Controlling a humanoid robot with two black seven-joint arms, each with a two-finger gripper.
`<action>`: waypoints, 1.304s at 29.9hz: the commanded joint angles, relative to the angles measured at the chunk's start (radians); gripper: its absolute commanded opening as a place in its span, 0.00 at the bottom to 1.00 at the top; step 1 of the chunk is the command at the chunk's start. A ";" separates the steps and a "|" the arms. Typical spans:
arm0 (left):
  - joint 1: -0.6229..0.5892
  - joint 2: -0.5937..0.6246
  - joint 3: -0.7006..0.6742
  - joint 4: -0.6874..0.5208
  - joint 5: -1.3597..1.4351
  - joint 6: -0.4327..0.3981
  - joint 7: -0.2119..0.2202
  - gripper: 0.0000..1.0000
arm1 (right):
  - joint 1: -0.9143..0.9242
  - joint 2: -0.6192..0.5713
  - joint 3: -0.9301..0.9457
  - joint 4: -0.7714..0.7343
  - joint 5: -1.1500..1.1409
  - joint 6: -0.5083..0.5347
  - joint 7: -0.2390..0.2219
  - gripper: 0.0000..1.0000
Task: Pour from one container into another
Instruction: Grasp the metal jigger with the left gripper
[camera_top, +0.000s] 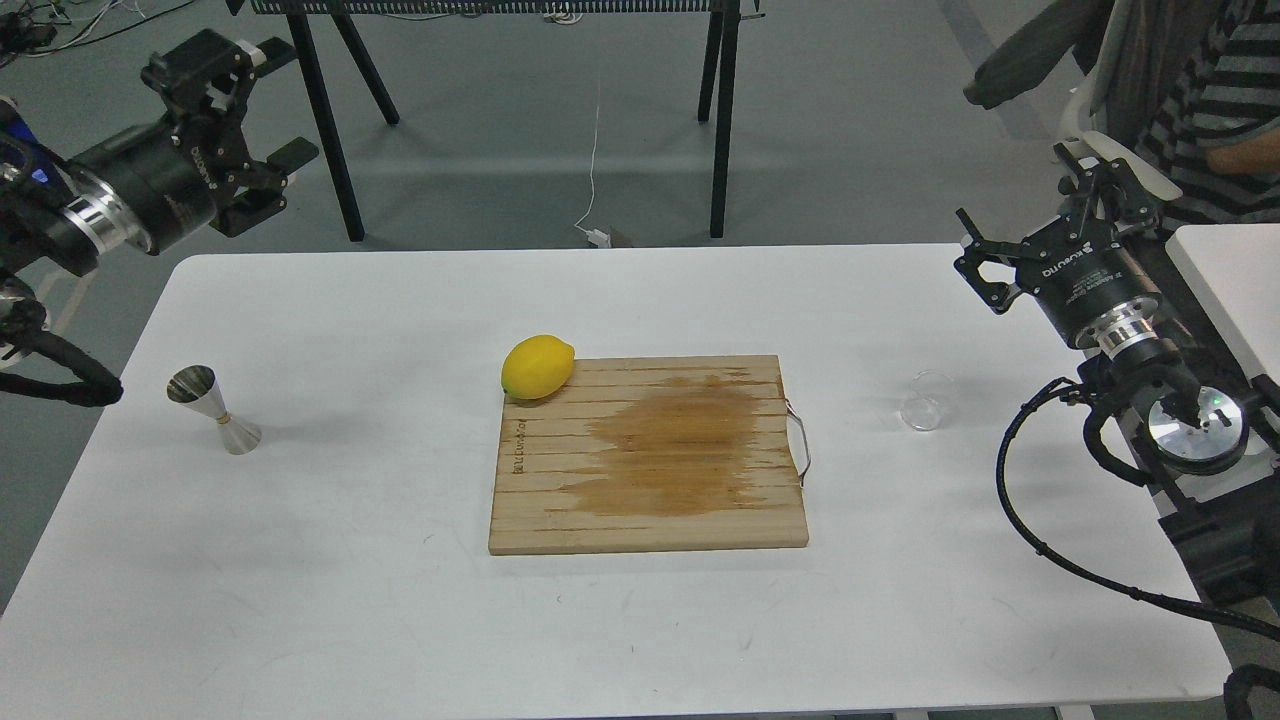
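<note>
The small clear glass cup (925, 403) stands upright on the white table (350, 600), right of the cutting board. The shiny steel jigger (213, 411) stands upright near the table's left edge. My left gripper (262, 106) hangs open beyond the table's back left corner, well above and behind the jigger, holding nothing. My right gripper (1032, 218) is open above the table's back right edge, behind and to the right of the cup, with nothing between its fingers.
A wooden cutting board (648, 455) with a dark wet stain lies mid-table, a yellow lemon (537, 367) at its back left corner. Black stand legs (322, 120) rise behind the table. A seated person in stripes (1220, 90) is at back right.
</note>
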 joint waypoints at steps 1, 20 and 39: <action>0.056 0.104 0.000 -0.115 0.128 0.038 -0.002 1.00 | -0.001 -0.003 0.001 -0.007 -0.002 0.000 0.000 0.99; 0.628 0.259 0.000 -0.377 0.887 0.549 0.054 1.00 | 0.009 0.002 0.003 -0.072 -0.005 0.014 0.002 0.99; 0.670 -0.121 -0.160 0.090 1.162 0.630 0.192 0.99 | 0.022 0.019 -0.002 -0.107 -0.006 0.014 0.003 0.99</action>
